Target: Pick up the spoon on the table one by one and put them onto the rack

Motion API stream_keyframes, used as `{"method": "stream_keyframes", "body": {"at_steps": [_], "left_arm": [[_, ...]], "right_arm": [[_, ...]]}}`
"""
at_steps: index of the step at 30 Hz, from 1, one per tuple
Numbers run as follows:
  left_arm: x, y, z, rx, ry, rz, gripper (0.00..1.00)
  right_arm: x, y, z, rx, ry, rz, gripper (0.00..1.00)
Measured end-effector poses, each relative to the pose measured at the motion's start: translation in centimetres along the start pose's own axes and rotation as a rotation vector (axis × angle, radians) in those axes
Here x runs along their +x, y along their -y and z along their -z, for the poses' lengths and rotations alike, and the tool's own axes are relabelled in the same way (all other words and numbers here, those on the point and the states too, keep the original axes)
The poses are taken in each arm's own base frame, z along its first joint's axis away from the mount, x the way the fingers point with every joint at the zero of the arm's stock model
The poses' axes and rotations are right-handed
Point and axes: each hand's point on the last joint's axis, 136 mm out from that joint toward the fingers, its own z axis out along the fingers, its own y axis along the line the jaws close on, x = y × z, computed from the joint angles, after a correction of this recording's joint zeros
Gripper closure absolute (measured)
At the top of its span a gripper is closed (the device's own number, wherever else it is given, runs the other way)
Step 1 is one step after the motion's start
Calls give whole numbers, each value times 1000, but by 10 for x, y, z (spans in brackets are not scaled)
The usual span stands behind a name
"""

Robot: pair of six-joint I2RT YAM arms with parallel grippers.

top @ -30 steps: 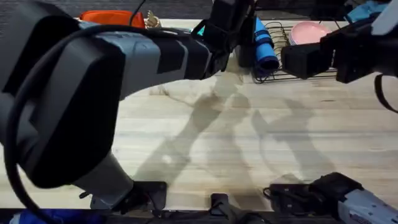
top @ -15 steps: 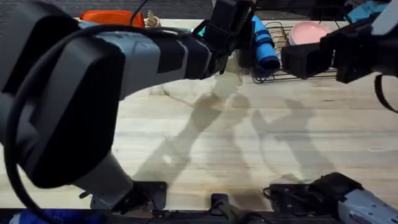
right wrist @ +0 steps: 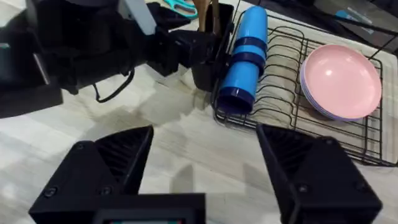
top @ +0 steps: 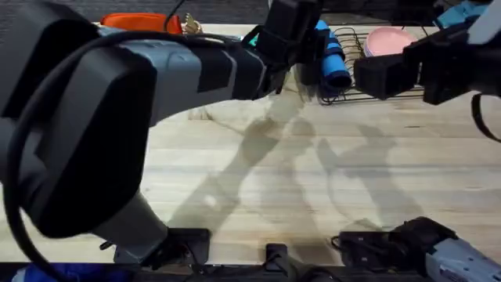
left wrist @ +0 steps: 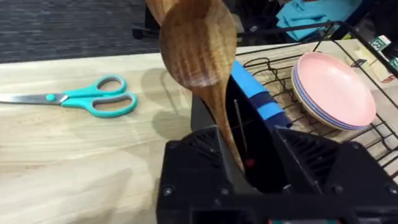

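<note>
A wooden spoon stands bowl-up, its handle running down into the black utensil holder at the end of the rack. My left gripper is open around that handle, which rests near one finger. The bowl of a second spoon peeks out behind it. From overhead, the left gripper sits at the rack's left end. Spoon handles rise from the holder in the right wrist view. My right gripper is open and empty, hovering over the table before the rack.
A blue bottle lies in the rack beside the holder, with pink plates standing farther along. Teal-handled scissors lie on the table next to the rack. An orange case sits at the far left edge.
My left gripper has edged slightly toward the rack's holder. The right arm has stayed put.
</note>
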Motion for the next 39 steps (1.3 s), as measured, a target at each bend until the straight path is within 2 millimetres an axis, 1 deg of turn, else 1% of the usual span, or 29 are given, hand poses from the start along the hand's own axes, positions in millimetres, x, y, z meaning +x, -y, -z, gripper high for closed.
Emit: {"method": "stream_keyframes", "body": {"at_steps": [4, 6, 7, 10, 13, 15, 20, 25, 28, 31, 39], "left_arm": [[-11, 2, 8, -1, 17, -25, 433], [-20, 3, 16, -3, 29, -39, 336], [-25, 3, 20, -5, 37, -47, 264], [-39, 3, 35, -18, 53, -59, 193], [-49, -2, 49, -53, 57, -68, 137], [-51, -6, 57, -77, 48, -74, 112], [-49, -16, 78, -125, -8, -95, 19], [-48, -25, 103, -160, -57, -107, 7], [-49, -34, 121, -184, -88, -110, 8], [-50, -50, 140, -222, -119, -106, 7], [-49, -101, 196, -355, -199, -73, 7]], "right_arm": [[0, 0, 0, 0, 0, 0, 4], [0, 0, 0, 0, 0, 0, 4], [0, 0, 0, 0, 0, 0, 4], [0, 0, 0, 0, 0, 0, 4], [0, 0, 0, 0, -1, 0, 4], [1, 0, 0, 0, -4, 0, 4], [9, 0, 0, -1, -35, 2, 4], [16, 0, 1, -2, -65, 5, 4], [18, -1, 1, -2, -73, 5, 4], [18, -1, 1, -2, -73, 5, 4], [18, -1, 1, -2, -73, 5, 4]]}}
